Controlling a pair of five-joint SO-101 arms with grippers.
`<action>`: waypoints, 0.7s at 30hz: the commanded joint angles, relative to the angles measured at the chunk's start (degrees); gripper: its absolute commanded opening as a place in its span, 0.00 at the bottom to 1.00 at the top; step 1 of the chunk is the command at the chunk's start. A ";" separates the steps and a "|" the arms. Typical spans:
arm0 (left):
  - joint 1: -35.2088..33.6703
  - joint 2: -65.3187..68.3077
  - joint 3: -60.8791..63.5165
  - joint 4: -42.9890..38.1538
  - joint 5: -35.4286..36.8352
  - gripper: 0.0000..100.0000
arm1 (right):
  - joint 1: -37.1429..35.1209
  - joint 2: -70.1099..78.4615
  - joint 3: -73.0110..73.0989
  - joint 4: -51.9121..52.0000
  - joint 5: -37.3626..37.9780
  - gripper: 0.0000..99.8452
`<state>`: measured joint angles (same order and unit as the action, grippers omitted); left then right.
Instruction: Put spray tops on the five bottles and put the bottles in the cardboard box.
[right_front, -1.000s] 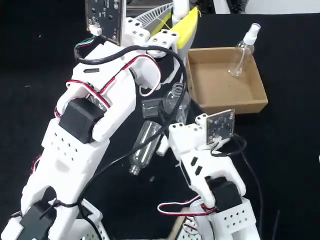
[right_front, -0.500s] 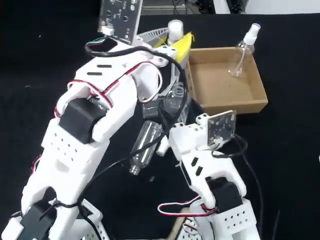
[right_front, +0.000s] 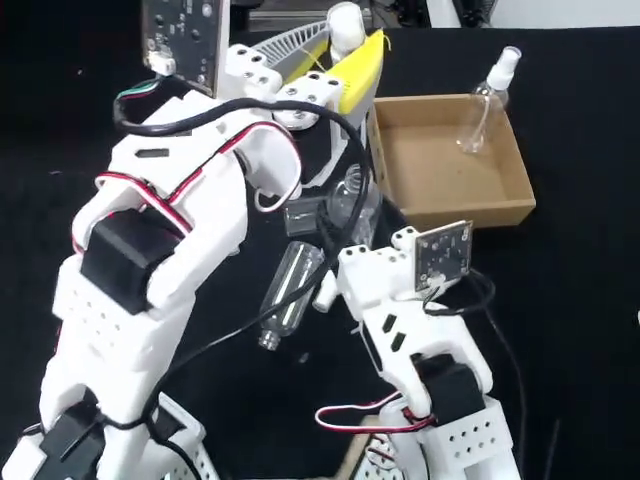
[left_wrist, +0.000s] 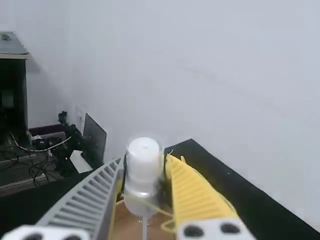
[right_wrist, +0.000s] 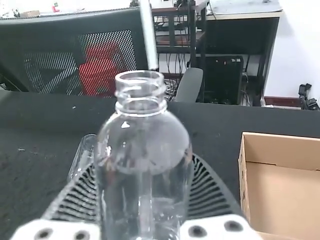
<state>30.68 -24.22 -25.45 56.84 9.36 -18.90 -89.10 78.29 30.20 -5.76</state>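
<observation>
My left gripper (right_front: 345, 32) is high over the table's back, shut on a white spray top (right_front: 347, 22). In the left wrist view the spray top (left_wrist: 144, 172) sits between the grey and yellow fingers (left_wrist: 192, 192) of that gripper (left_wrist: 144, 175). Its thin dip tube (right_wrist: 146, 35) hangs just above the open neck of a clear bottle (right_wrist: 142, 150). My right gripper (right_wrist: 142, 180) is shut on that upright bottle (right_front: 353, 200). A second clear bottle (right_front: 290, 290) lies uncapped on the black table. One bottle with a spray top (right_front: 487, 98) leans inside the cardboard box (right_front: 505, 205).
The cardboard box (right_wrist: 280, 185) stands to the right of the held bottle, its front wall close by. The lying bottle (right_wrist: 82, 152) rests on the other side. My large left arm (right_front: 170, 250) leans over the table's left half.
The left gripper with the spray top dipped toward the held bottle, then rose again, and the left arm swung a little left. The right arm and its bottle stayed put.
</observation>
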 joint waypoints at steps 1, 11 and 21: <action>-0.31 -2.29 -3.12 2.37 -0.53 0.03 | -0.70 -1.19 -0.75 -1.67 -0.44 0.01; -0.31 -2.81 -3.03 2.46 -0.53 0.03 | -0.70 -1.19 -0.75 -1.67 -0.44 0.01; -0.31 -2.81 -6.02 0.88 -0.53 0.03 | -0.70 -1.19 -0.75 -1.67 -0.44 0.01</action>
<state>30.68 -25.27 -28.53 57.36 9.36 -18.90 -89.10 78.29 30.20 -5.76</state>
